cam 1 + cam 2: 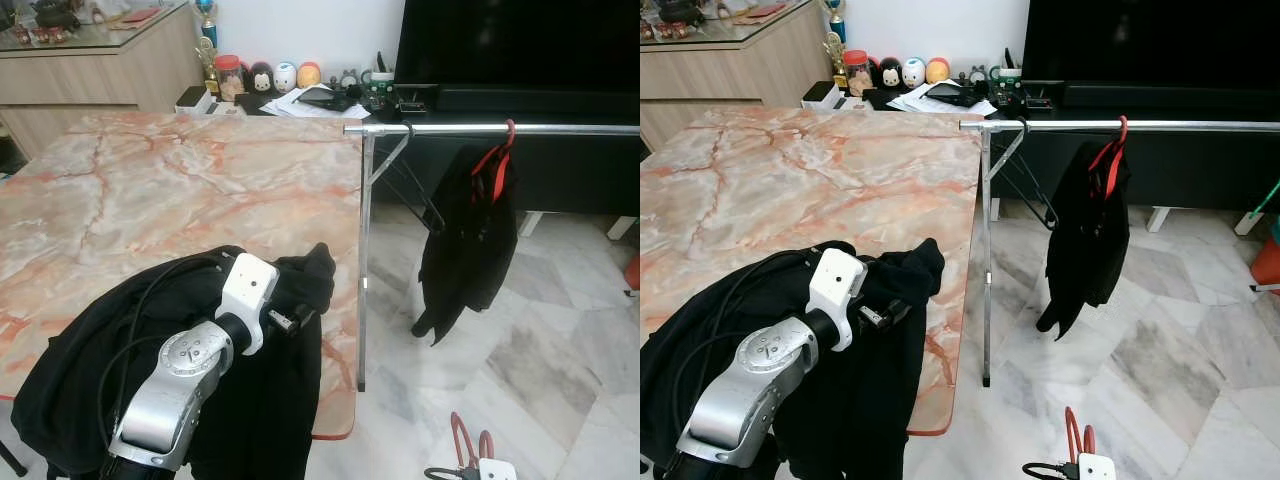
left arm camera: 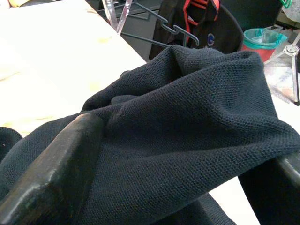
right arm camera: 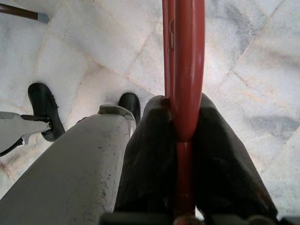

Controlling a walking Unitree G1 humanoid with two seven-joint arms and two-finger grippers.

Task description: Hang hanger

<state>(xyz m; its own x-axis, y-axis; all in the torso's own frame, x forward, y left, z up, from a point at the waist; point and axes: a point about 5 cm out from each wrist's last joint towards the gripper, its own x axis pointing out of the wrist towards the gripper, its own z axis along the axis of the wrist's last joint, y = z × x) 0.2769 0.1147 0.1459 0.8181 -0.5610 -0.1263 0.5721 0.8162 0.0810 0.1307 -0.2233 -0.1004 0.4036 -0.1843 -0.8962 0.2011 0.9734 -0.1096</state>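
Left end effector [image 2: 154, 154] spread in black garment [image 1: 250, 400] on marble table [image 1: 150, 190]; right end effector [image 3: 183, 154] pinching red hanger [image 3: 183, 70].

Bright even daylight; sharp eye views; overexposed tabletop [image 2: 42, 61], left wrist.

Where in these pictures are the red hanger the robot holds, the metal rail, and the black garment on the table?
red hanger [image 3: 186, 70], right wrist view, on its shaft.
metal rail [image 1: 570, 129], left eye view, bare bar.
black garment [image 2: 197, 122], left wrist view, on its folded cloth.
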